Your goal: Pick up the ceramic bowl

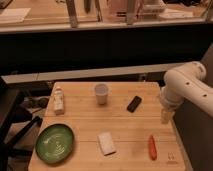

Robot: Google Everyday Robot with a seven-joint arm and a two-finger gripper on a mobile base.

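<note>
We see a pale wooden table (82, 124), dark wall (100, 50) behind; glossy green ceramic bowl (55, 143) front-left, gripper (166, 116) over right edge, grip unclear.

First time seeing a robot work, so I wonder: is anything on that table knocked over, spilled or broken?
Nothing stands out. The ceramic bowl sits flat near the table's front left corner, the cup stands upright, and no spill shows on the wood. The gripper hangs at the table's right edge, apart from the bowl.
</note>
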